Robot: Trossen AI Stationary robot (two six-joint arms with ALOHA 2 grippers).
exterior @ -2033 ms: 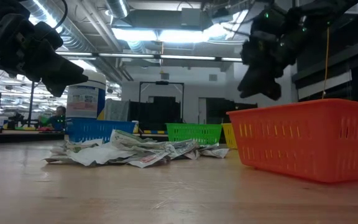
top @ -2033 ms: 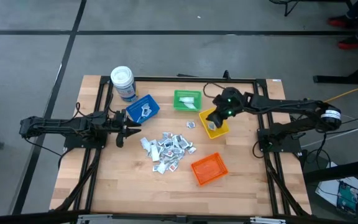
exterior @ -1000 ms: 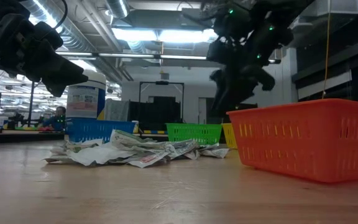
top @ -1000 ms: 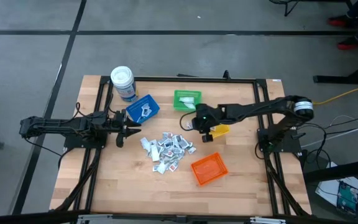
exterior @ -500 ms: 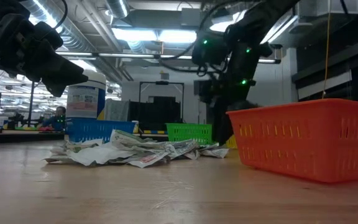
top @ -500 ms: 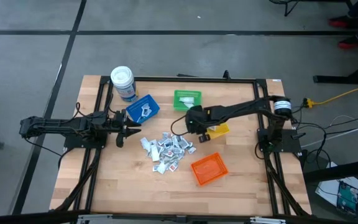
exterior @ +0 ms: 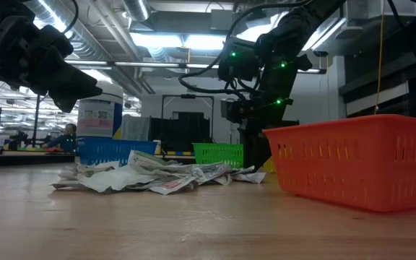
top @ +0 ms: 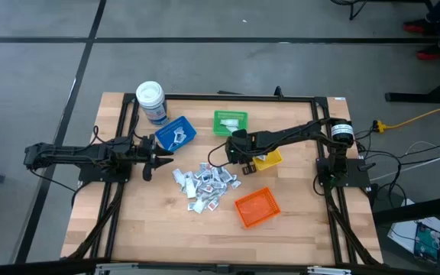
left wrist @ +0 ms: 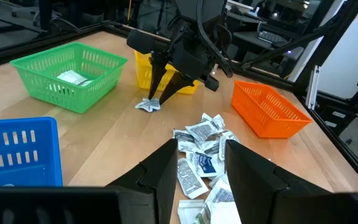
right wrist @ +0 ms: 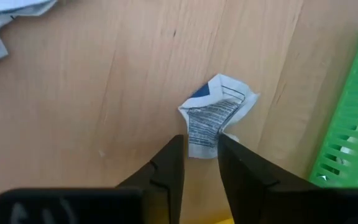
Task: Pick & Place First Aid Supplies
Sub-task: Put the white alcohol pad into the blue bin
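- Between the green bin and the yellow bin, just off the loose heap: right gripper down at the table top, tips astride one crumpled packet; fingers narrowly parted, near edge of the packet sitting in the gap, grip not yet clearly closed — cannot tell for sure whether pinched.
- Same packet seen from the left wrist: lying on bare wood apart from the pile, beneath the dark pointed tips of the right gripper.
- Out from there: right arm stretched across from the table's right side, passing over the yellow bin.
- At the table's left side: left gripper hovering above the wood, fingers spread with nothing between them, pointed toward the heap; arm waiting there.
- In the middle of the table: remaining first aid supplies, a scattered heap of white and grey packets with small red and blue marks.
- Around the heap: blue bin with a white item inside, green bin holding a white packet, orange bin nearer the front edge.
- At the far left corner of the table: round jar with white lid, standing upright beside the blue bin.
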